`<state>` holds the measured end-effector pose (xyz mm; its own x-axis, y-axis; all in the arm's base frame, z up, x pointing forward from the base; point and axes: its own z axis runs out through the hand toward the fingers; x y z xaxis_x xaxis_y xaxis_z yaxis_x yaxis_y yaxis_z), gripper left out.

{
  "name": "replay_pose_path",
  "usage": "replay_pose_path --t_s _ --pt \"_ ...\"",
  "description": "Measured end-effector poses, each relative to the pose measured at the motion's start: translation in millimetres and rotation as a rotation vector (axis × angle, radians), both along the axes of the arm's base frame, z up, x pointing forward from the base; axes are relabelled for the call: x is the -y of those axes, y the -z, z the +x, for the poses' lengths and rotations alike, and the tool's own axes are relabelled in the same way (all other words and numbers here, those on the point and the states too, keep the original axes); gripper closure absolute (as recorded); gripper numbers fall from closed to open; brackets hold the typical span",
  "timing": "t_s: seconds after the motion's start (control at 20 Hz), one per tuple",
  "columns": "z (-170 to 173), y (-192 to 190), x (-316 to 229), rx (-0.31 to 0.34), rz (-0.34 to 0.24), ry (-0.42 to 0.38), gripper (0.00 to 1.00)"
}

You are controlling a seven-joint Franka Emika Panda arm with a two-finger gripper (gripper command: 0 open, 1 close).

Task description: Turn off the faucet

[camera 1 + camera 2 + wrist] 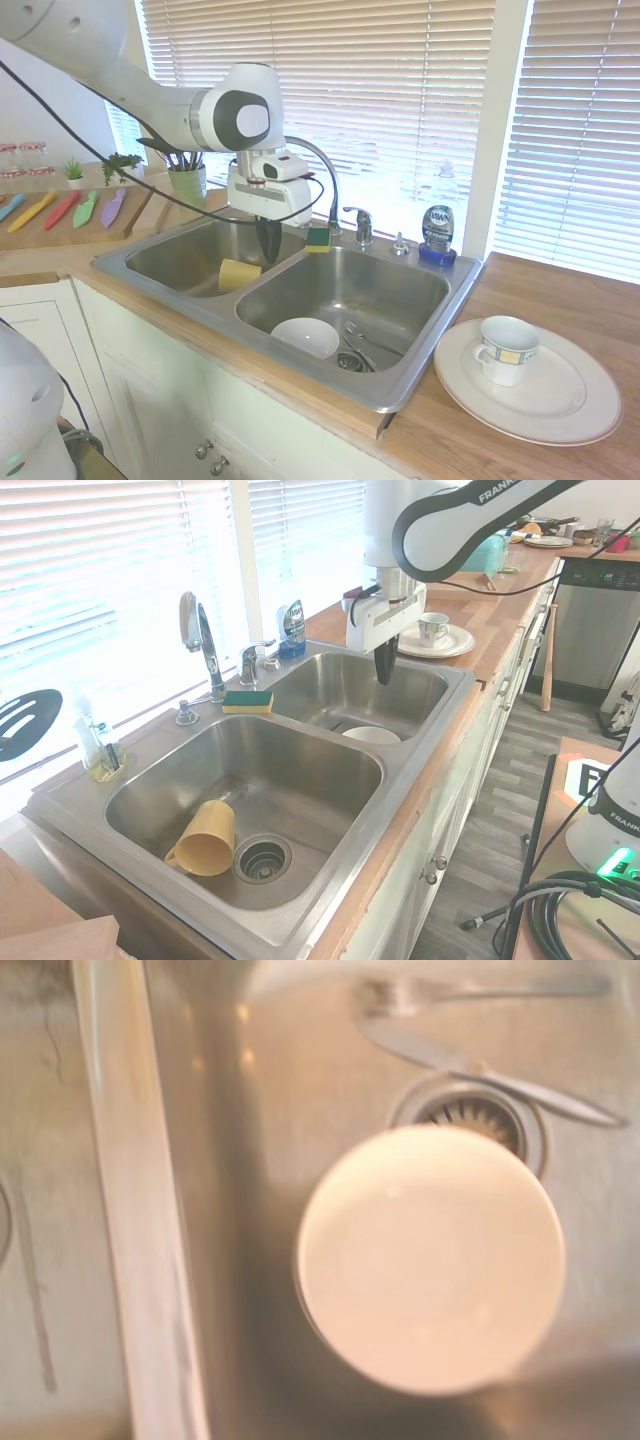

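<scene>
Gripper [383, 673] pointing straight down over the sink [420, 790], fingers together, nothing between them, clear of every object. Faucet [203, 642] standing at the sink's back rim above the divider, gooseneck arched, its small lever handle [250, 661] on a short post just beside it, well apart from the gripper. Sponge [248, 700] lying at the back end of the divider. White bowl [430, 1258] in the basin below, next to the drain [478, 1120].

Bright daylight through blinds [400, 90]; sink steel [300, 770] glares; wrist view blurred, warm-tinted.
</scene>
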<state>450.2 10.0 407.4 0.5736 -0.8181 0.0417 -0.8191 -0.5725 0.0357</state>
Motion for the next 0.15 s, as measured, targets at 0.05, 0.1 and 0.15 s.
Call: replay_pose_path --t_s 0.05,0.1,0.15 --pt "-2.2 0.9 2.2 -0.002 0.000 0.003 0.00" --pt "-2.8 1.6 3.6 -0.003 -0.001 0.005 0.00" --pt "-2.8 1.7 4.0 -0.003 -0.001 0.006 0.00"
